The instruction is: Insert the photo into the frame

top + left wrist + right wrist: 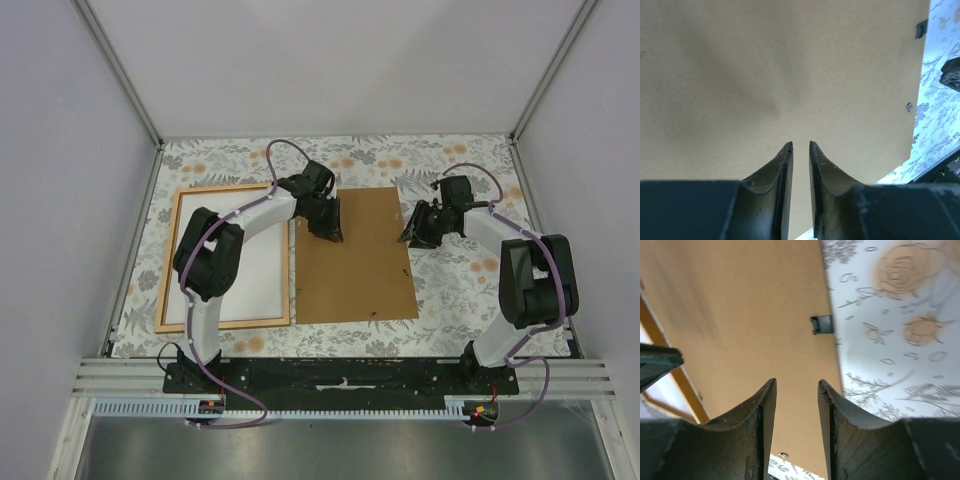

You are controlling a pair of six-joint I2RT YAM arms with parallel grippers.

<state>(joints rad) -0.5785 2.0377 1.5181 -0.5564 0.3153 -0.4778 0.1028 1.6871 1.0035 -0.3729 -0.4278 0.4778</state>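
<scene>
I have both arms stretched out toward the backing board (355,255). My left arm (205,258) folds at the elbow off the board's left side. The left gripper (326,222) points down over the board, left of its middle, jaws only a narrow slit apart and empty. My right arm (535,280) bends off the right side, and the right gripper (420,226) sits at the far right edge, jaws wider. Fingertip contact looks unlikely, though I can't be sure.
</scene>
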